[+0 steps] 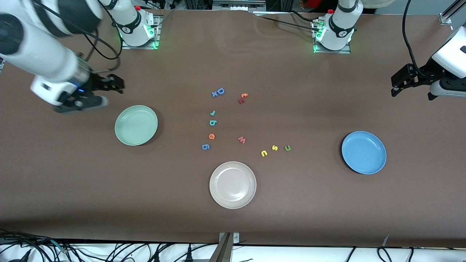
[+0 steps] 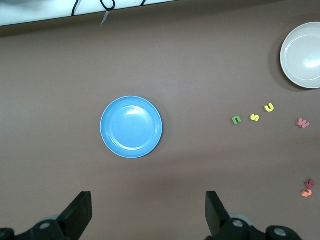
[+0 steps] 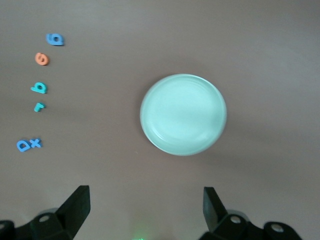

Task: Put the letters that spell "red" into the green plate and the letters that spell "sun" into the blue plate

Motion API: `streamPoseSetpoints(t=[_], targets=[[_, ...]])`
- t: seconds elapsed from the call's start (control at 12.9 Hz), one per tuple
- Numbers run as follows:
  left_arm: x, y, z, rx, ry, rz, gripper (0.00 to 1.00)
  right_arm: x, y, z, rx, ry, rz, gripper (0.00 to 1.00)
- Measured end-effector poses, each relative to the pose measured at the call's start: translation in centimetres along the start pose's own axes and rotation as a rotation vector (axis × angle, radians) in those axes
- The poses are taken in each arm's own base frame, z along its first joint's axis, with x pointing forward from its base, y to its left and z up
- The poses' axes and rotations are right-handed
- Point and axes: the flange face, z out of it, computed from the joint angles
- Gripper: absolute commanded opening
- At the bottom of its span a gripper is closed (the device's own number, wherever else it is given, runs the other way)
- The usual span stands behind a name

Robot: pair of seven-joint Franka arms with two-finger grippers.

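The green plate (image 1: 136,125) lies on the brown bench (image 1: 233,211) toward the right arm's end, bare inside; the blue plate (image 1: 363,152) lies toward the left arm's end, also bare; a cream-white plate (image 1: 232,185) sits between them, nearer the front camera than either.

All the letters are loose on the bench in the middle, none in a plate; the teal "r" (image 1: 213,112), the teal "b" (image 1: 212,122) and the orange "e" (image 1: 211,136) form a short column, with a blue "g" (image 1: 205,146) just past the "e" at the nearer end and a blue capital "D" (image 1: 220,91) with a small blue "x" (image 1: 214,94) touching it at the farther end; the yellow "u" (image 1: 264,153), the yellow "s" (image 1: 275,147) and the green "n" (image 1: 287,147) make a row running toward the blue plate, close together but apart.

A red "w" (image 1: 241,139) lies between the column and the row (near the "u"); two small red and orange letters (image 1: 242,98) sit touching each other near the "D".

The right gripper (image 1: 95,92) hovers over bare bench beside the green plate, fingers (image 3: 76,208) spread wide and holding nothing; the left gripper (image 1: 400,83) hangs over bare bench, the blue plate nearer the front camera than that spot, fingers (image 2: 80,212) likewise released and empty.
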Motion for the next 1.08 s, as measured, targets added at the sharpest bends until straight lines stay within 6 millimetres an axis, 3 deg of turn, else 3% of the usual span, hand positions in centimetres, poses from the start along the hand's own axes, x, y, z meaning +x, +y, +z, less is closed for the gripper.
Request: streamPoseSetpoints(t=[0.23, 0.62, 0.93, 1.08], targets=[[0.7, 0.0, 1.6, -0.002, -0.026, 0.0, 1.0, 2.8, -4.4, 3.9, -0.006, 0.018, 0.087, 1.0], [5.4, 0.1, 11.7, -0.013, -0.106, 0.006, 1.0, 7.3, -10.3, 12.2, 0.045, 0.062, 0.314, 1.0], [6.8, 0.3, 14.8, -0.033, -0.106, 0.003, 1.0, 9.3, -15.7, 19.4, 0.086, 0.087, 0.44, 1.0], [7.5, 0.6, 16.5, -0.05, -0.085, -0.003, 1.0, 9.5, -18.9, 21.7, 0.088, 0.092, 0.483, 1.0]])
